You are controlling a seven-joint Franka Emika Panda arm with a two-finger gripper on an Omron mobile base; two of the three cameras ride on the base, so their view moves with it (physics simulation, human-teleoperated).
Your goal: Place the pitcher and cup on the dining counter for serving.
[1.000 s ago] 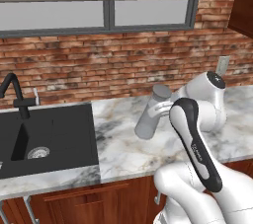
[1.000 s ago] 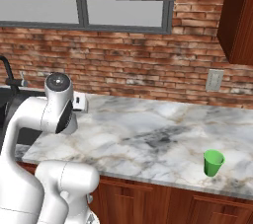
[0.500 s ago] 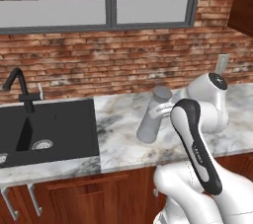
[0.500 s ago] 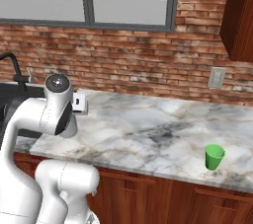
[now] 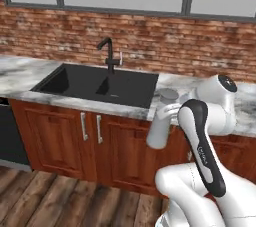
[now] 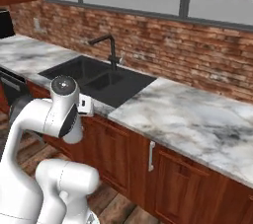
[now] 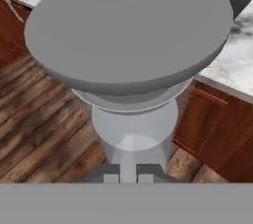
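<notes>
The pitcher (image 5: 161,122), a tall grey translucent carafe with a darker round lid, hangs in the air just in front of the worktop's edge, over the wood floor. In the hand view its lid (image 7: 129,26) looms large and its body narrows down to my gripper (image 7: 128,173), which is shut on the pitcher's upper part. One pale grey fingertip (image 7: 110,172) sits on each side of it. In the left base view my white hand shows at the pitcher's upper part. The cup and the dining counter are out of view.
A black sink (image 5: 100,85) with a black faucet (image 5: 108,53) is set in the marble worktop (image 6: 197,117) below a brick wall. Reddish wood cabinets (image 5: 102,138) stand beneath. Plank floor (image 5: 45,193) spreads to the left, and a dark appliance (image 5: 7,136) sits at the far left.
The whole picture has shifted: the base has backed away from the worktop and turned, so the floor and cabinet fronts now show. The pitcher stays in the shut gripper. The cup has left the views.
</notes>
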